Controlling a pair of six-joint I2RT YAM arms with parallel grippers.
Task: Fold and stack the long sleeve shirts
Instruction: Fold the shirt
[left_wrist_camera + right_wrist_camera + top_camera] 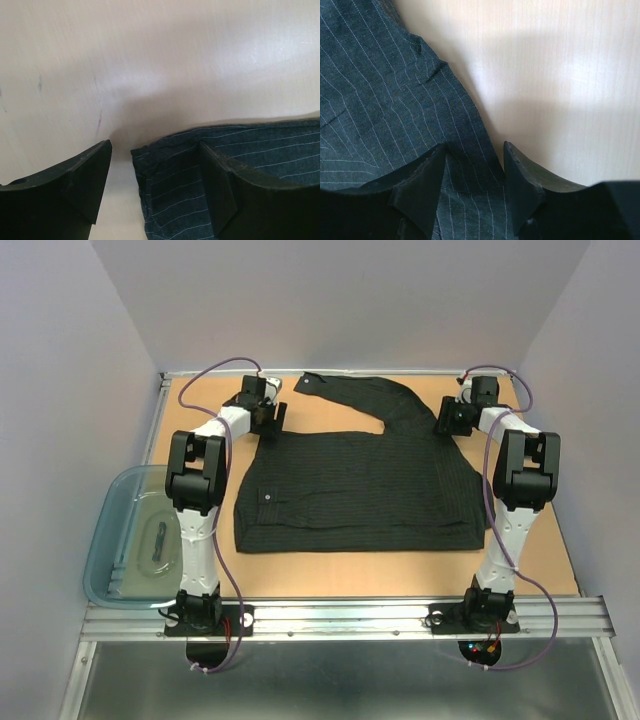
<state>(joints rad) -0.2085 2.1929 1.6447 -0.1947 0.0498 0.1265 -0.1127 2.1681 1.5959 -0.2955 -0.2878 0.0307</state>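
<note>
The shirt (360, 490) is shown flat on the table (400, 575), long axis left-right; its far corners are straddled by the left gripper (272, 423), fingers wide, and the right gripper (446, 424), fingers narrower, unclamped.

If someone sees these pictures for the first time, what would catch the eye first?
First, the black pinstriped shirt lying flat in the middle of the table, with one sleeve stretched across the far side. Next, the left claw and the right claw, both open at the shirt's far corners, each with fabric between its fingers. A bluish tub sits at the table's left edge.
</note>
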